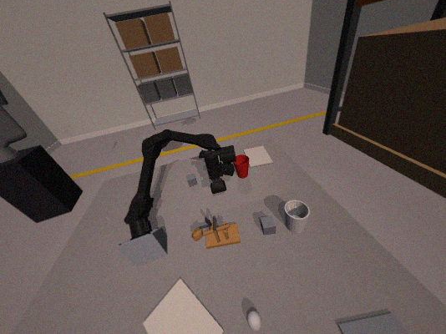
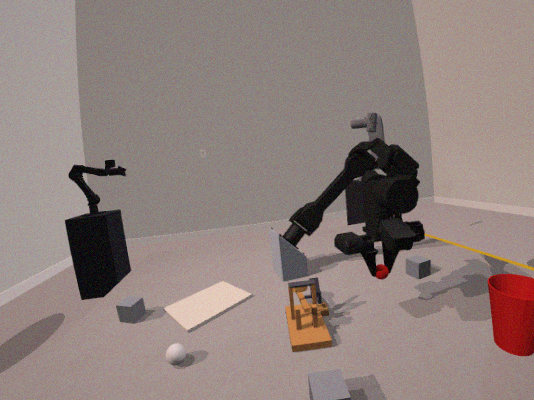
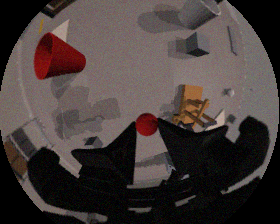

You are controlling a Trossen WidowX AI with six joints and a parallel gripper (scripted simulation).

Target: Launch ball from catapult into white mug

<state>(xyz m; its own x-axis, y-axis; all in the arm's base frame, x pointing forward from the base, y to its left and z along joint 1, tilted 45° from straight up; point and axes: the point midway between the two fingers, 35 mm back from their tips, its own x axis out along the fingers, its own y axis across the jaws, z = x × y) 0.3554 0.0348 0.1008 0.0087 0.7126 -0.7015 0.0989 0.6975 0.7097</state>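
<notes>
The red ball (image 2: 381,272) (image 3: 146,124) is held between the fingertips of my gripper (image 2: 381,270) (image 3: 146,122), which is shut on it and holds it above the floor. In the top view the ball is hidden. The orange catapult (image 1: 231,237) (image 2: 310,341) (image 3: 191,94) stands on the floor, to the left of the gripper in the exterior view. In the top view its round cup end points left, away from the white mug. The white mug (image 1: 296,226) (image 3: 199,16) stands upright to the right of the catapult in the top view and is not in the exterior view.
A red cup (image 1: 241,167) (image 2: 515,317) (image 3: 70,57) stands behind the gripper in the top view. A grey block (image 1: 268,225) (image 3: 196,46) lies between catapult and white mug. Another grey block (image 1: 191,179) (image 2: 418,267) is near the gripper. A white ball (image 1: 254,321) (image 2: 176,354) lies farther off.
</notes>
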